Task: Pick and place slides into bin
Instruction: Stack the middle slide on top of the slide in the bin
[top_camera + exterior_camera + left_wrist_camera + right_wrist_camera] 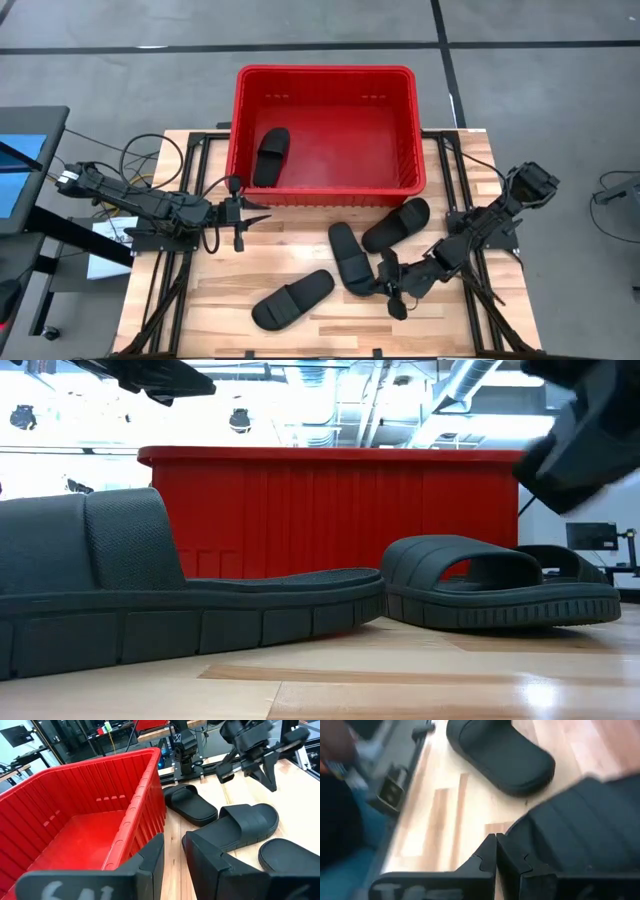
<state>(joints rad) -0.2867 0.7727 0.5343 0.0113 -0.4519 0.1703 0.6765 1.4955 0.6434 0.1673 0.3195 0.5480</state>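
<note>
The red bin [325, 90] stands at the table's far side, with one black slide [270, 155] on its floor by the left wall. Three more black slides lie flat on the table: a near one [293, 298], a middle one [350, 258] and a right one [397, 222]. My left gripper [256, 212] hovers by the bin's near left corner, slightly open and empty. My right gripper [392, 290] is shut, low by the near end of the middle slide [580, 820]. My right gripper's shut fingers [485, 857] stand right beside the middle slide's strap side [545, 827], slanting down from the table's right. I cannot tell whether they touch it.
The black frame rails [160, 270] run along the table's left and right sides. The bin's near wall [330, 510] rises behind the slides. Bare wood [330, 325] lies along the near edge. Beyond the table's left stand a blue screen and cables [30, 170].
</note>
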